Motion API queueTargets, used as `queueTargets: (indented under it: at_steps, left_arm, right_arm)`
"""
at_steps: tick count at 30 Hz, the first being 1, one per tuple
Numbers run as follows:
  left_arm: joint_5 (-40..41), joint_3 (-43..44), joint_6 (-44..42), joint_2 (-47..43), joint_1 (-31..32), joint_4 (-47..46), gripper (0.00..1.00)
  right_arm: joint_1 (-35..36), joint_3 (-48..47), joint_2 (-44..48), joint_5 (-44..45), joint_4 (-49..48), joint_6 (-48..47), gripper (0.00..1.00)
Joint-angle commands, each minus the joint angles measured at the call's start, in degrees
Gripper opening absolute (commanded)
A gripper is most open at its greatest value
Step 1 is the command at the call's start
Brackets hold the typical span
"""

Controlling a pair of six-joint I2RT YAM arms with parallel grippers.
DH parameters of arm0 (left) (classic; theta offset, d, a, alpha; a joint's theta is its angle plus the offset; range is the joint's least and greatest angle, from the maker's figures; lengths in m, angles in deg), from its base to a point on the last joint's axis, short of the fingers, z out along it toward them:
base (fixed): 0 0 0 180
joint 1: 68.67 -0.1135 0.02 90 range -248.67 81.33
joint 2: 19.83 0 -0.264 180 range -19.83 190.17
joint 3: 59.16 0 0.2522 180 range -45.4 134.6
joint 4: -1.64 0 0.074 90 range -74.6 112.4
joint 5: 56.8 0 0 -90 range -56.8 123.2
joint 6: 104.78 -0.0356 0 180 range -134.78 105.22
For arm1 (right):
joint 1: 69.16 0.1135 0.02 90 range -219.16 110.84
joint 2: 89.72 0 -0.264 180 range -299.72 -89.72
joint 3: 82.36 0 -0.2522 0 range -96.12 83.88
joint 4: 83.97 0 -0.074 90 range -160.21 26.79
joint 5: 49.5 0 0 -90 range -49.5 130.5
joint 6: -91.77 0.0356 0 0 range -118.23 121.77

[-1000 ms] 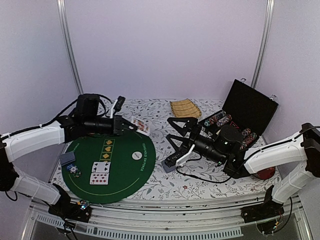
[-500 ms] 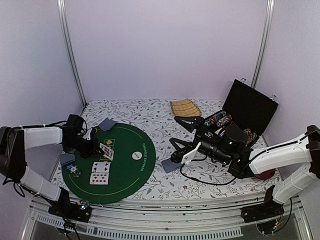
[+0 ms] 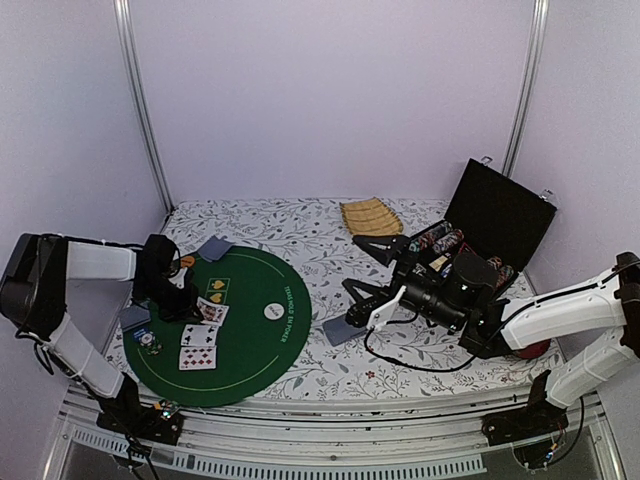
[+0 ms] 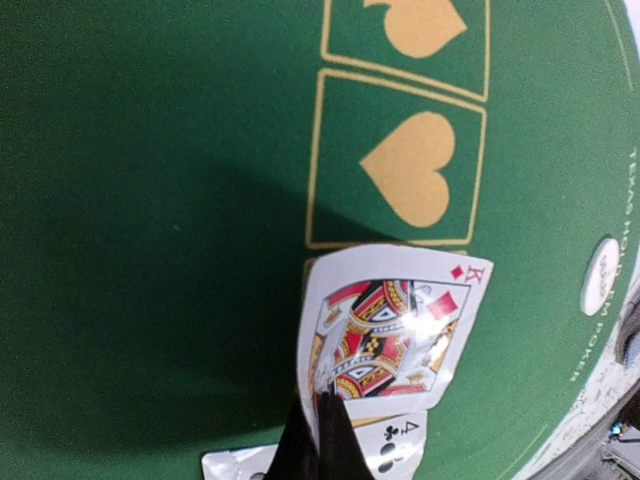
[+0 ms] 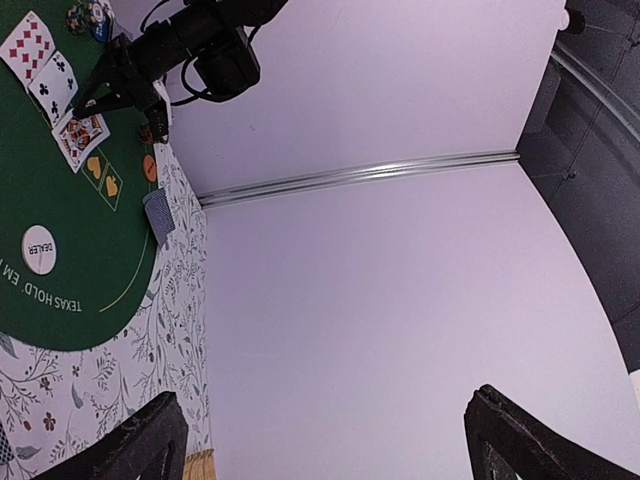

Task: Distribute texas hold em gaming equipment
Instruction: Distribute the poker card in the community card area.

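The left end effector [image 4: 322, 440] is pinched fully closed on the lower corner of the king of diamonds [image 4: 395, 335]. The card is tilted and face-up, at or just above the green mat [image 4: 150, 250], toward the worktop's left edge. In the wrist view its lower end appears to overlap the four of clubs [image 4: 398, 440] lying on the mat. The right end effector [image 3: 370, 278] is spread wide with nothing between its fingers, hovering mid-worktop above a face-down card [image 3: 338, 332].

The likely trouble is the thin corner grip. On release the card could pivot or cling to a finger and land askew over the four of clubs, instead of sitting squarely beside the gold-outlined heart box [image 4: 398, 165]. A low sideways drag could also push the laid cards out of line.

Room looks good across the mat's middle and far side. The near-left corner is crowded by the tokens [image 3: 148, 340] and the deck [image 3: 135, 317]. The open chip case [image 3: 500, 215] hems the right arm in toward the far-right corner.
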Motion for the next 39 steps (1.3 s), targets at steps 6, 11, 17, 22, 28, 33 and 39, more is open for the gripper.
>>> queueTargets:
  at_steps: [6,11,17,22,28,33,39]
  left_arm:
    - [1.6,0.1,-0.8,-0.7,-0.3,0.4,0.0]
    - [-2.2,-1.1,0.5,-2.9,-1.2,-3.8,0.0]
    - [-2.2,-1.0,0.0,-2.3,-1.9,-2.1,0.0]
    - [-0.6,-1.7,-0.1,-3.4,-1.9,-0.3,0.0]
    - [2.2,-0.6,-0.6,-4.6,-1.9,2.7,0.28]
    - [3.2,0.3,-0.5,-6.3,-1.9,4.3,0.44]
    - [4.5,2.6,-0.2,-8.1,-1.9,5.7,0.52]
  right_arm:
    - [-0.4,0.6,1.7,-0.7,1.1,1.5,0.99]
    - [-0.3,0.4,1.4,-0.7,1.9,1.1,0.99]
    - [-0.3,0.7,2.1,-0.5,2.2,0.7,0.99]
    - [-0.3,1.2,2.8,-0.6,2.6,0.8,0.99]
    - [-0.3,1.0,3.0,-1.1,2.8,0.8,0.99]
    - [-0.3,0.7,2.9,-1.6,3.5,1.4,0.99]
    - [-0.7,-1.2,3.0,-0.9,5.3,6.5,0.99]
